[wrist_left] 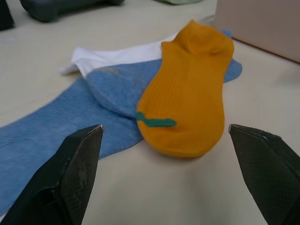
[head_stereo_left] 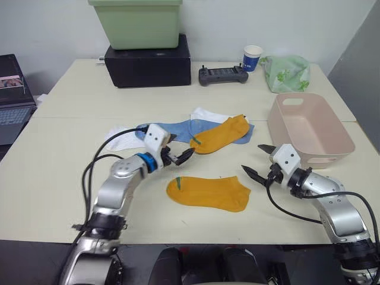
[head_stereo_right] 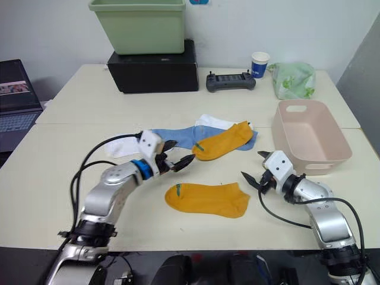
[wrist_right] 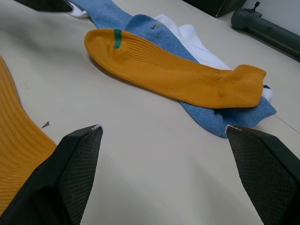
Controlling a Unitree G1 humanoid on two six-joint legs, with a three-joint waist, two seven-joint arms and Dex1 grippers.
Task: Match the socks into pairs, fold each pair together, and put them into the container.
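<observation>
The socks are soft and light and will bend and flop when lifted. One orange sock point(head_stereo_left: 208, 192) lies flat and alone on the surface point(head_stereo_left: 59, 172), between the two arms. A second orange sock point(head_stereo_left: 221, 134) lies on top of a blue sock point(head_stereo_left: 172, 128) and a white sock point(head_stereo_left: 209, 114) in a small pile further back. A sock is best pinched at its open end or at the toe, low against the surface, so only one layer is caught. The pink tub point(head_stereo_left: 311, 128) stands to the right of the pile and is empty.

The left pincer point(head_stereo_left: 178, 158) is spread wide, close to the green mark end of the pile's orange sock. The right pincer point(head_stereo_left: 259, 161) is spread wide too, just beside the lone sock, and nothing is held.

In the left wrist view, the ribbed knit and the green mark point(wrist_left: 156, 122) are seen up close. From the head views, the whole layout with the tub is seen.
</observation>
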